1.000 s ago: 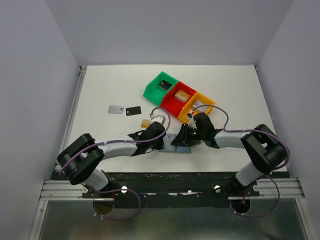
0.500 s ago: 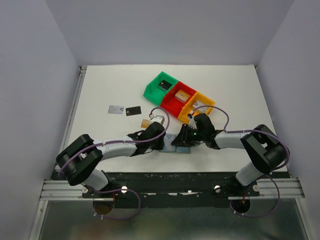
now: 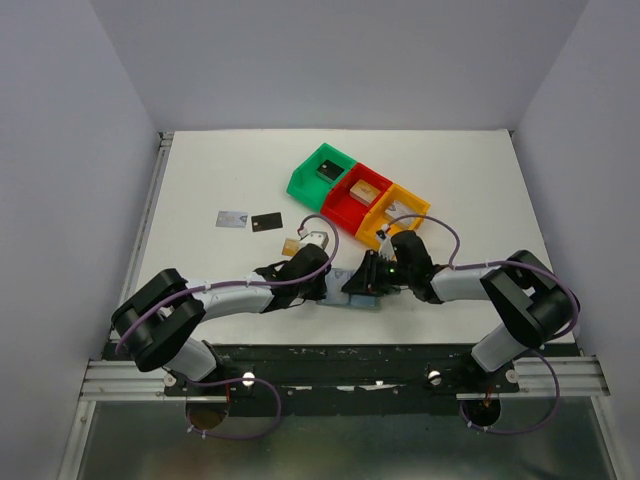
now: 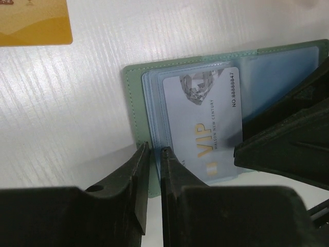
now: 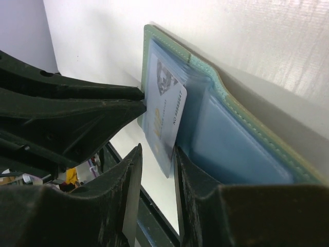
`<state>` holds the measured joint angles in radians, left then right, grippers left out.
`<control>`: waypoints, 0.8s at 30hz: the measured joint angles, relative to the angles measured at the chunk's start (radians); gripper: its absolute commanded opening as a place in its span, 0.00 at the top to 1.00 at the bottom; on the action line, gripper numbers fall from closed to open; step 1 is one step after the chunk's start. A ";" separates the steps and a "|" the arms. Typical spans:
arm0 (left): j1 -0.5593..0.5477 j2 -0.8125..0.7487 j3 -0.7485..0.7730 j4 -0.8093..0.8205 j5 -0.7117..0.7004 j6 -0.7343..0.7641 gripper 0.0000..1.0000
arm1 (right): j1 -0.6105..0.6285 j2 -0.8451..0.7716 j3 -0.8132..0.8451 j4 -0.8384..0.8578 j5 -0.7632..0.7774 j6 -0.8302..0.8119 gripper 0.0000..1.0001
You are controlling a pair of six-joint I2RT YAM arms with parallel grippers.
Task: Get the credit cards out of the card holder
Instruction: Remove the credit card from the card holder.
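Observation:
The card holder point(image 4: 134, 82) lies open on the table, grey-green outside with blue slots, small in the top view point(image 3: 362, 299). A pale silver VIP credit card point(image 4: 203, 121) sticks partway out of its slots. My left gripper point(image 4: 153, 149) is shut on the holder's near edge, with the slot leaves between its narrow jaws. My right gripper point(image 5: 158, 152) is open around the card's free corner point(image 5: 167, 128); the card touches one finger only. A tan-gold card point(image 4: 31, 23), a black card point(image 3: 266, 222) and a silver card point(image 3: 232, 219) lie loose on the table.
Green point(image 3: 322, 172), red point(image 3: 357, 195) and orange point(image 3: 393, 213) bins stand in a diagonal row behind the grippers, each with something small inside. Both arms meet at the holder near the table's front edge. White walls enclose the table.
The right gripper has shifted slightly at the holder and the card stands a bit further out. The left arm has barely moved.

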<state>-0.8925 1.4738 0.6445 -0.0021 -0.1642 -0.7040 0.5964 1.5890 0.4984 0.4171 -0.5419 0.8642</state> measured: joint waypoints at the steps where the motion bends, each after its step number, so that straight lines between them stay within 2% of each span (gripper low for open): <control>1: 0.000 0.000 0.000 0.000 0.000 0.000 0.79 | 0.000 0.000 -0.003 0.010 -0.004 0.003 0.62; 15: 0.000 0.001 -0.007 0.016 0.004 0.000 0.85 | 0.000 0.001 -0.004 0.075 -0.031 0.027 0.62; 24: 0.001 0.006 -0.031 0.084 0.028 0.001 0.88 | 0.000 0.011 0.009 0.068 -0.036 0.027 0.62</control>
<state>-0.8917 1.4799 0.6136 0.0814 -0.1360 -0.7033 0.5964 1.6005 0.5072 0.4850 -0.5777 0.8913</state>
